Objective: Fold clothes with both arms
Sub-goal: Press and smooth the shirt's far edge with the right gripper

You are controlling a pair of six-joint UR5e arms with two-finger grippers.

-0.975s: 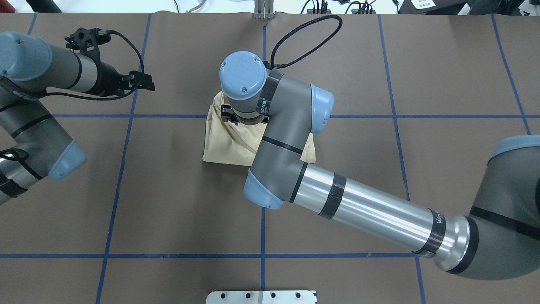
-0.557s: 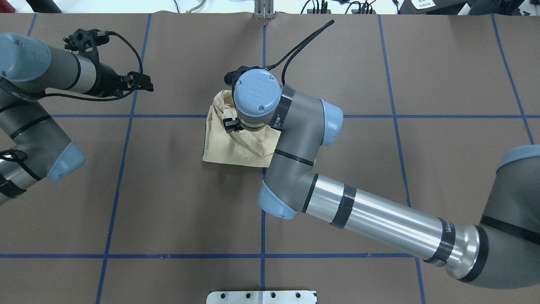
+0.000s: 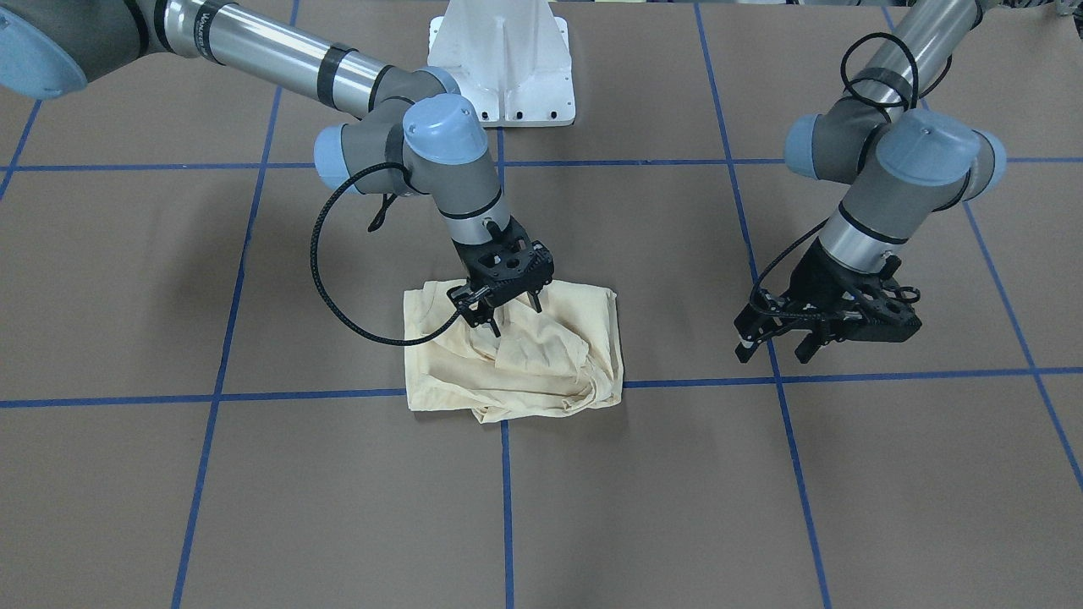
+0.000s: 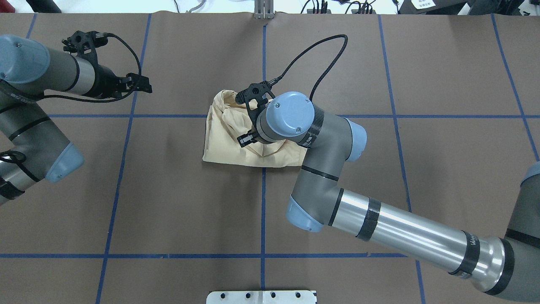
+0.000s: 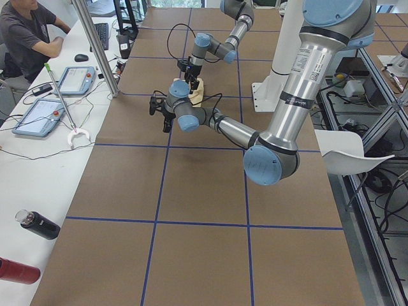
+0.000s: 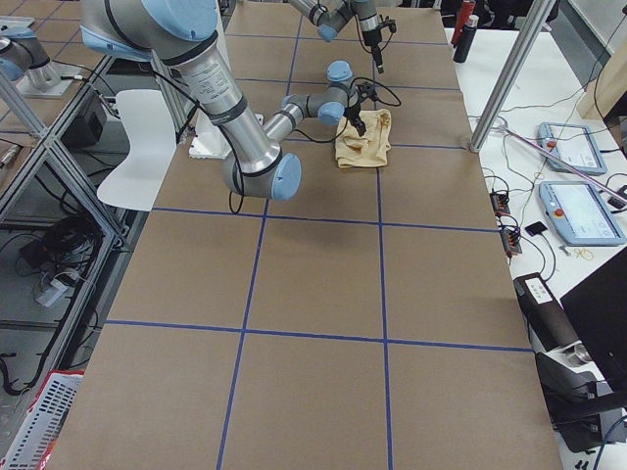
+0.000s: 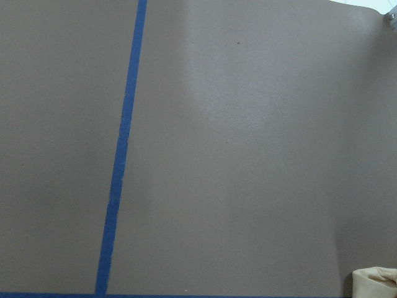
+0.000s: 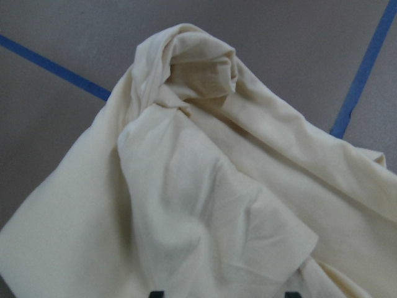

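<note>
Right claw [image 3: 512,317] hangs spread open, tips just above the crumpled cream shirt [image 3: 525,364] at mid-tabletop [image 3: 254,507]. Left claw [image 3: 774,347] hovers well apart on the robot's left, seemingly open too.

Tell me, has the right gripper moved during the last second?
Yes. In the overhead view the right gripper moved rightward and toward the robot, nearer the centre blue tape line, above the shirt.

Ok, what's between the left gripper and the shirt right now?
Only bare brown table cover lies between the left gripper and the shirt. The front-facing view shows that stretch most clearly.
</note>
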